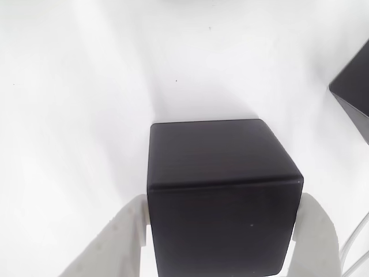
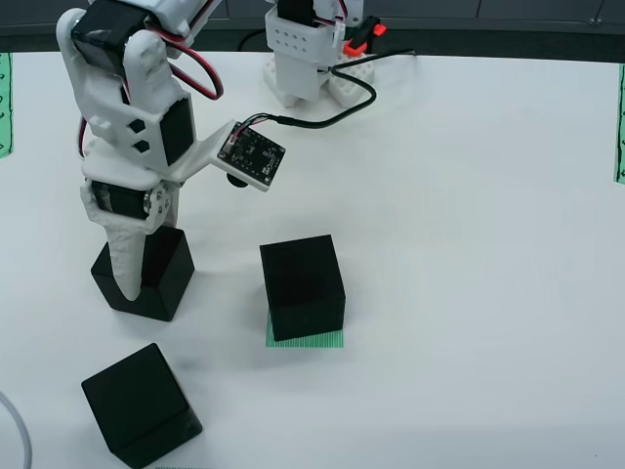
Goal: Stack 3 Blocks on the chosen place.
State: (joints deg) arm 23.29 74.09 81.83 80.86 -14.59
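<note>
The jaws are clasping a black cube (image 2: 145, 272) on the table (image 2: 469, 244); another cube (image 2: 302, 284) is sitting right of them on the striped patch (image 2: 306, 339); a third (image 2: 140, 405) is lying nearer the overhead camera.

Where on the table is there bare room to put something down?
The widest bare stretch of table lies right of the block sitting on the green striped patch. It is crowded on the left, where the gripper straddles a second block with a third block below it.
</note>
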